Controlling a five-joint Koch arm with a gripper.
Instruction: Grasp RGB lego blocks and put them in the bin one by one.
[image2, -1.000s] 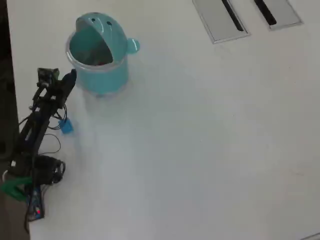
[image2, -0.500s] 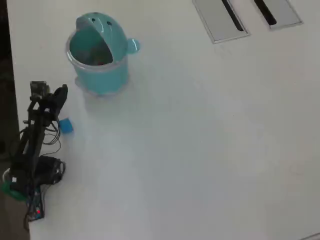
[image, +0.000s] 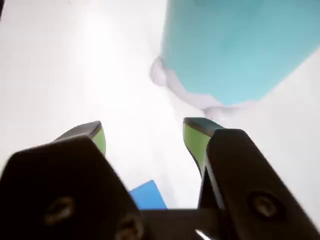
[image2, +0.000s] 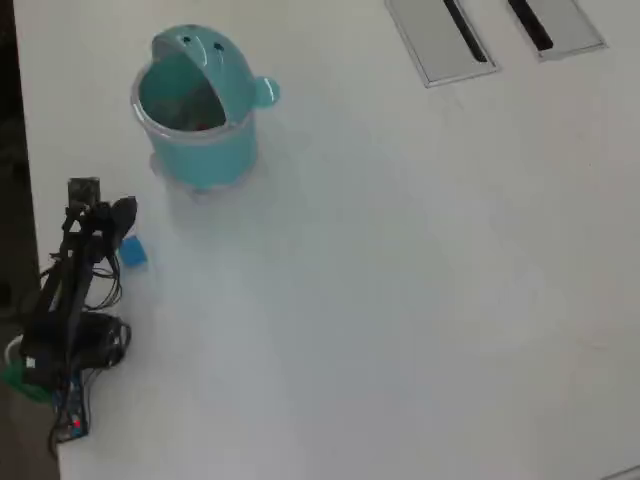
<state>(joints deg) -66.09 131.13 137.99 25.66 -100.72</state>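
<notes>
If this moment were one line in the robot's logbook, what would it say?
tool: open, empty | blue block: on table beside arm | bin: lid open, red bit inside | stage: hovering near block

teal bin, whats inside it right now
In the overhead view the bin is open, and a small red spot, likely a lego block, shows inside near the front wall. The domed lid covers the far part, and the shaded bottom is too dim to tell what else lies there.
</notes>
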